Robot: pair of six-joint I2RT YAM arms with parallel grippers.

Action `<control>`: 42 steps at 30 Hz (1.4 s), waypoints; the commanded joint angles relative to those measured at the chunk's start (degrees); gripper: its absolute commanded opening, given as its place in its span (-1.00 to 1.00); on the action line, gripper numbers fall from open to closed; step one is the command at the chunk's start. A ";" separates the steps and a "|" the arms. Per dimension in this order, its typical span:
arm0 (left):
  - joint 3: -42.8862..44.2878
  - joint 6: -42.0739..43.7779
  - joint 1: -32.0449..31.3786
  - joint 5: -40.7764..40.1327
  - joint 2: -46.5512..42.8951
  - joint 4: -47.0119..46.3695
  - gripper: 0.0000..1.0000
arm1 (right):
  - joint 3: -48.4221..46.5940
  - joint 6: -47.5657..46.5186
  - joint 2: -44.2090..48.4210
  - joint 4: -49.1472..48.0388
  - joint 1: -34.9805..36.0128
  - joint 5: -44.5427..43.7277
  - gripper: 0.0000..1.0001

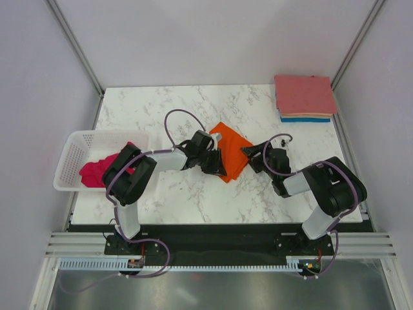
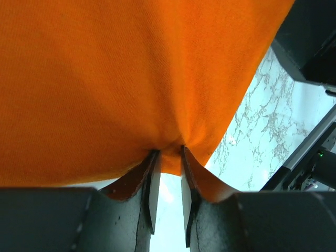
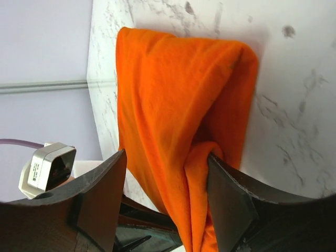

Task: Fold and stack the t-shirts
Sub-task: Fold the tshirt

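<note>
One orange t-shirt (image 1: 231,147): table centre
Left gripper (image 2: 168,157): pinching its edge
Right gripper (image 3: 167,157): jaws spread, straddling a fold
Folded stack (image 1: 304,97): one o'clock

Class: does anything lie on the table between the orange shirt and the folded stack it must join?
Nothing visible does. Only bare table separates the orange shirt from the folded stack at the far right corner; the basket sits at the left edge.
</note>
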State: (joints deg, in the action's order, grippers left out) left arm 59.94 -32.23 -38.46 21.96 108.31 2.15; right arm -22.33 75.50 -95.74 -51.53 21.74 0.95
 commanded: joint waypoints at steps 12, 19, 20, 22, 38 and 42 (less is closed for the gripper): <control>-3.52 0.15 -1.09 -2.88 4.19 4.79 -0.43 | -9.04 -22.95 1.00 5.77 -1.17 -0.06 0.37; -2.81 -0.55 -1.53 -1.83 2.26 5.40 -0.43 | -8.79 -19.00 1.00 11.44 -1.52 -2.26 0.36; -2.55 -0.73 -1.62 -1.57 1.82 5.75 -0.43 | -8.70 -18.56 1.09 12.32 -1.52 -2.79 0.35; -2.20 -0.82 -1.80 -1.39 0.50 6.11 -0.43 | -8.61 -18.03 1.87 14.94 -1.61 -5.15 0.27; -3.43 -1.78 -2.94 -0.77 -3.02 8.13 -0.41 | -12.21 -20.57 -0.40 19.71 -3.63 -3.86 -0.75; -3.25 -2.31 -3.20 0.71 -4.94 8.13 -0.38 | -12.83 -20.57 -1.81 19.88 -3.81 -1.67 -0.73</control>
State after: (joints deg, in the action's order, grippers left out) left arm 58.00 -33.47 -40.77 22.61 105.54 6.00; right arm -32.99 55.88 -96.62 -30.74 18.55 -1.85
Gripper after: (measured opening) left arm 0.303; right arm 0.134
